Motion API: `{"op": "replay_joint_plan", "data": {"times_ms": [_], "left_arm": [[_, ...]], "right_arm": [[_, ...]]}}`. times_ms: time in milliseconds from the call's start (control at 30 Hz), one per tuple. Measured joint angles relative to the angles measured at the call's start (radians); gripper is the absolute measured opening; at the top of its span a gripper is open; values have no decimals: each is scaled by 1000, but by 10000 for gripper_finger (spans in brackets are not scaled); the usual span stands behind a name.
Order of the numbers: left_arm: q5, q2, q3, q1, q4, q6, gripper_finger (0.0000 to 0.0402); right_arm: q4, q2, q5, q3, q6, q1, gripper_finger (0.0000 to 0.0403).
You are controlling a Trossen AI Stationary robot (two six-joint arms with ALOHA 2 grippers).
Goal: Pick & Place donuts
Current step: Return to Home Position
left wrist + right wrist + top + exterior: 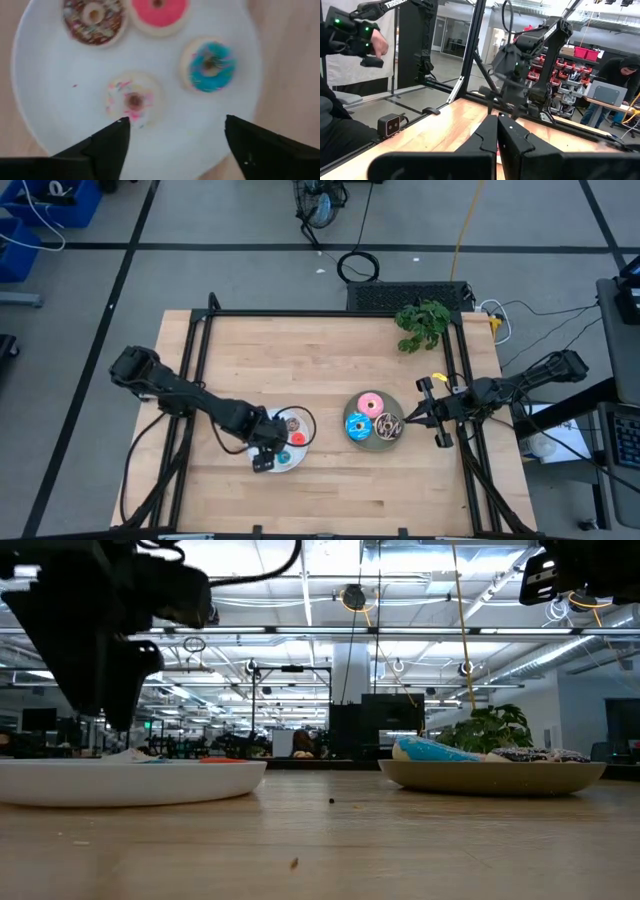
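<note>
Four mini donuts lie flat on the white plate: brown with sprinkles, red, blue and white-pink. My left gripper hangs open just above this plate, pointing down, one fingertip close beside the white-pink donut. Three larger donuts, pink, blue and chocolate with drizzle, lie on the grey plate. My right gripper waits shut and level, raised just right of the grey plate.
A leafy green plant sits at the table's far right. Black frame rails run along the table's sides. Bare wood lies between the plates and the near edge. A person's bare hand shows beyond the table.
</note>
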Motion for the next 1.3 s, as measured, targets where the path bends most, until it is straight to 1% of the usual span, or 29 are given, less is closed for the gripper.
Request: {"op": "replay_joint_plan", "data": {"times_ms": [100, 167, 333, 433, 467, 500, 533, 600, 733, 833, 967, 1067, 1133, 1200, 1233, 1300], "left_arm": [[20, -49, 0, 7, -6, 39, 270], [11, -100, 0, 16, -12, 55, 231], [-109, -219, 0, 35, -64, 100, 120], [-185, -282, 0, 59, -104, 99, 53], [-191, -299, 0, 72, -112, 98, 31], [-188, -317, 0, 86, -116, 101, 16], [-182, -334, 0, 100, -120, 110, 10], [-182, -371, 0, 120, -127, 149, 11], [-187, -472, 0, 126, -98, 312, 4], [-247, -580, 0, 113, -47, 409, 4], [-307, -726, -30, 103, 73, 528, 3], [-343, -825, -98, 103, 170, 602, 3], [-362, -894, -164, 104, 221, 643, 2], [-362, -968, -250, 109, 315, 682, 2], [-345, -1004, -298, 114, 383, 708, 2], [-281, -1076, -395, 128, 533, 761, 2]], "right_arm": [[0, 0, 0, 0, 0, 0, 0], [0, 0, 0, 0, -1, 0, 0], [-1, 0, 0, 0, -19, 0, 0], [-1, 0, 0, 0, -26, 0, 0], [-1, 0, 0, 0, -27, 0, 0], [-1, 0, 3, 0, -27, 0, 0], [-1, 0, 7, 0, -28, 0, 0], [-1, 0, 30, 0, -34, 0, 0], [-1, 0, 57, 0, -35, 0, 0], [0, 1, 57, 0, -35, 0, 0], [22, 1, 57, 0, -42, 0, 0], [34, 0, 57, 0, -31, 0, 0], [34, 0, 57, 0, -22, 0, 0], [33, 0, 57, 0, -18, 0, 0], [33, 0, 57, 0, -18, 0, 0], [33, 0, 57, 0, -13, 0, 0]]}}
